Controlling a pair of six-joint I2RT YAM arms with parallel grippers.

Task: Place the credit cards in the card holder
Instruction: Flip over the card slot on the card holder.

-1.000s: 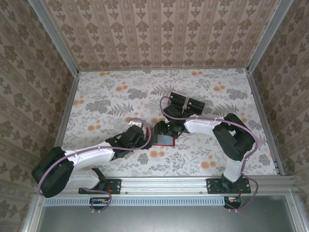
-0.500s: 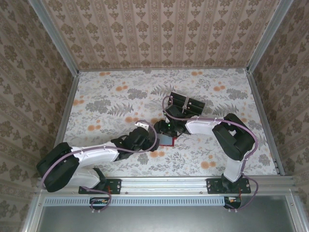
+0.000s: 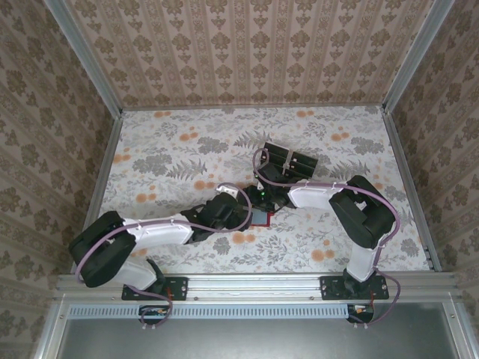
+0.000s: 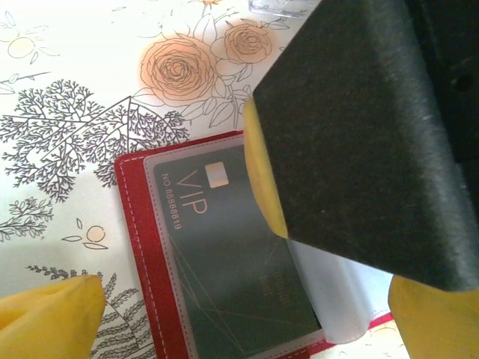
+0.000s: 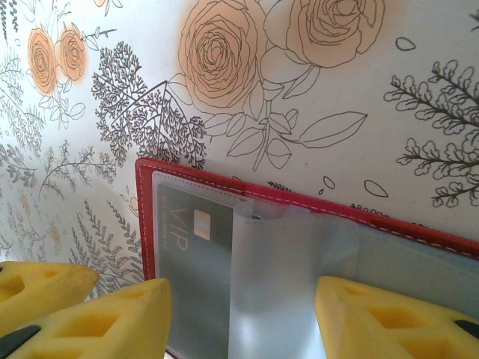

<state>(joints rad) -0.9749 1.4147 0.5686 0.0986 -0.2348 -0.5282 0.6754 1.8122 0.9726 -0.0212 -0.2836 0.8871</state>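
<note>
Where the card holder [image 4: 146, 247] lies open on the floral table [image 4: 67, 90], what fills it? (Trainee)

One flat grey credit card [image 4: 224, 262], marked VIP, under a clear glossy sleeve [image 4: 329, 299]; the red border is stitched. (Technician)

Gripper status? (Trainee)

Left gripper [image 4: 243, 314]: yellow wedge fingertips [image 4: 45, 314] spread wide, astride the holder. Right gripper [image 5: 243, 314]: jaws half apart, straddling a frosted curled sleeve [image 5: 273, 284], clearance visible beside one pad. (Technician)

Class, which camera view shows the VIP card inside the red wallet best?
Left wrist: the VIP card lies readable, chip and number visible. Right wrist shows its end beside a clear sleeve; from above, the red wallet is tiny, card unreadable.
</note>
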